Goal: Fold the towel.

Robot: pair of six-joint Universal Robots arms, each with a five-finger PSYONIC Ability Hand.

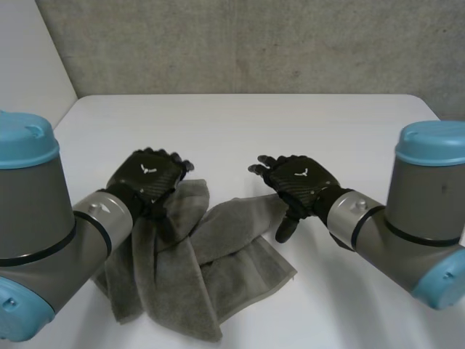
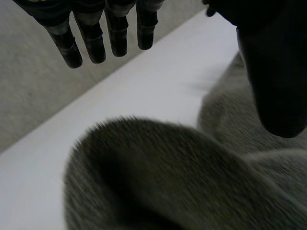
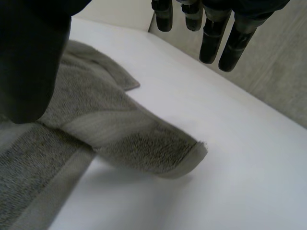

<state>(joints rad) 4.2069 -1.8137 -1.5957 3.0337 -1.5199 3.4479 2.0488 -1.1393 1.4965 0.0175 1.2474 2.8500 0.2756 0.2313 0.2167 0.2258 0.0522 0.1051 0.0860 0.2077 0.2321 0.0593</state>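
A grey towel (image 1: 218, 254) lies crumpled in loose folds on the white table (image 1: 240, 123), near its front. My left hand (image 1: 149, 174) hovers palm down over the towel's far left part. In the left wrist view its fingers (image 2: 91, 40) are straight and its thumb (image 2: 273, 72) stands apart, with a raised fold of towel (image 2: 168, 177) under the palm and nothing gripped. My right hand (image 1: 299, 180) is over the towel's far right corner. Its fingers (image 3: 216, 36) are straight too, the thumb (image 3: 29, 62) is spread, and the towel corner (image 3: 189, 153) lies free below.
A grey concrete wall (image 1: 254, 43) runs behind the table's far edge. My two arms (image 1: 43, 233) (image 1: 414, 218) reach in from the front left and front right. Bare tabletop stretches beyond the towel and to its right.
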